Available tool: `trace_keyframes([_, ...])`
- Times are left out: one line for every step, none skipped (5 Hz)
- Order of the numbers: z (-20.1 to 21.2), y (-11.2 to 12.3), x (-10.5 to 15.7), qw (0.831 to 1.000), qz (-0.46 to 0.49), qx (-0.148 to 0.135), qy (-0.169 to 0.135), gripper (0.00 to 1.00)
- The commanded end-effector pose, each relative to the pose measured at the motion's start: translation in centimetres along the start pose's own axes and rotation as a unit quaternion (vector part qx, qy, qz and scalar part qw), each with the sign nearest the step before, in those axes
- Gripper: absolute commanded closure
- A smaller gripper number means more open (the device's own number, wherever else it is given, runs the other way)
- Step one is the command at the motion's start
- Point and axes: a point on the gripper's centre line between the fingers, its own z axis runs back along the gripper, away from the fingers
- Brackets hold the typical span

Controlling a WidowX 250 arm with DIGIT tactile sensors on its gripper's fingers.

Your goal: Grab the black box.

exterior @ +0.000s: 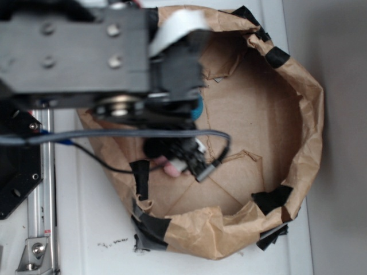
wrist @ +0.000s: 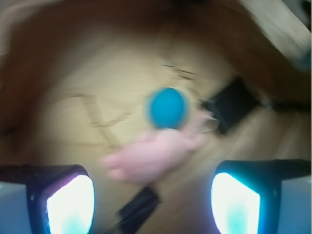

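The wrist view is blurred by motion. The black box (wrist: 231,105) lies on the brown paper floor, just right of a blue ball (wrist: 167,108) and far ahead of my fingers. My gripper (wrist: 153,204) is open, its two pale fingertips (wrist: 68,204) wide apart at the bottom corners with nothing held. A pink soft toy (wrist: 156,153) lies between the ball and my jaws. In the exterior view my arm and gripper (exterior: 178,152) hang over the left half of the paper ring, and the black box is hidden beneath them.
A crumpled brown paper wall (exterior: 304,132) with black tape strips rings the floor. A strip of black tape on the paper wall shows between my fingers. The ball (exterior: 198,109) and toy (exterior: 169,166) peek from under the arm. A black plate (exterior: 17,166) sits left.
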Motion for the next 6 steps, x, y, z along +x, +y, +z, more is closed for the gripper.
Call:
trace_keyframes([-5.5, 4.2, 3.1, 0.963, 0.242, 0.112, -0.032, 0.00])
trace_keyframes([-5.4, 4.1, 4.5, 0.925, 0.359, 0.124, -0.008, 0.00])
trace_keyframes([-3.4, 4.5, 5.4, 0.896, 0.431, 0.108, 0.002, 0.00])
trace_keyframes([-2.2, 4.5, 4.7, 0.877, 0.470, 0.095, 0.010, 0.00])
trace_keyframes([-2.1, 3.9, 3.7, 0.857, 0.502, 0.113, -0.024, 0.00])
trace_keyframes([-3.0, 3.9, 3.2, 0.837, 0.528, 0.135, -0.051, 0.00])
